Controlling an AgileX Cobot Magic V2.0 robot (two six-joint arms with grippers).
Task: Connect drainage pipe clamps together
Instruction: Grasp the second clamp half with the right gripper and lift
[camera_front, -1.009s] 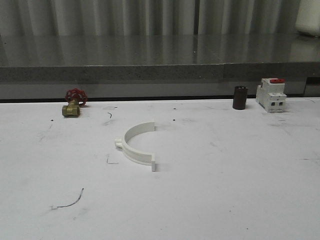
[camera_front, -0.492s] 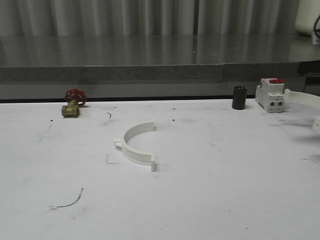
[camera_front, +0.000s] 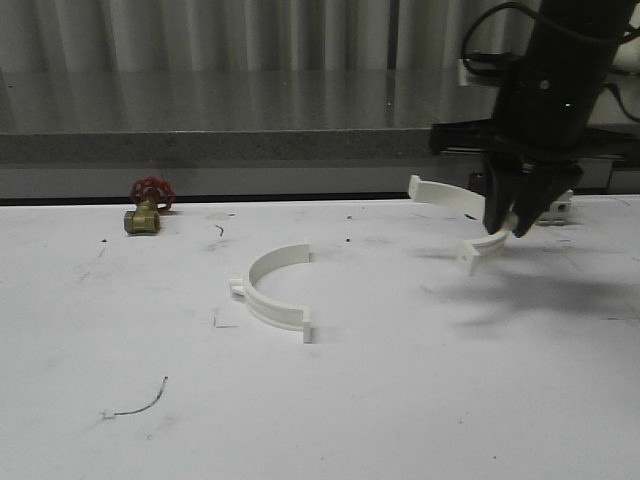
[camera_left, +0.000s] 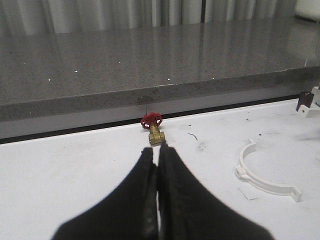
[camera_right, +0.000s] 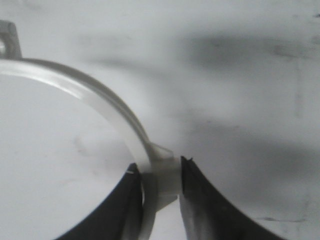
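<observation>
Holding: my right end effector (camera_front: 512, 222) grips one clamp half (camera_front: 455, 200) aloft
Left end effector (camera_left: 158, 165): closed, empty
Remaining: joining the desk half (camera_front: 272, 293)

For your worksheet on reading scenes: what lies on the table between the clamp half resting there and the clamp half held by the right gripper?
Bare white table, front view.
</observation>
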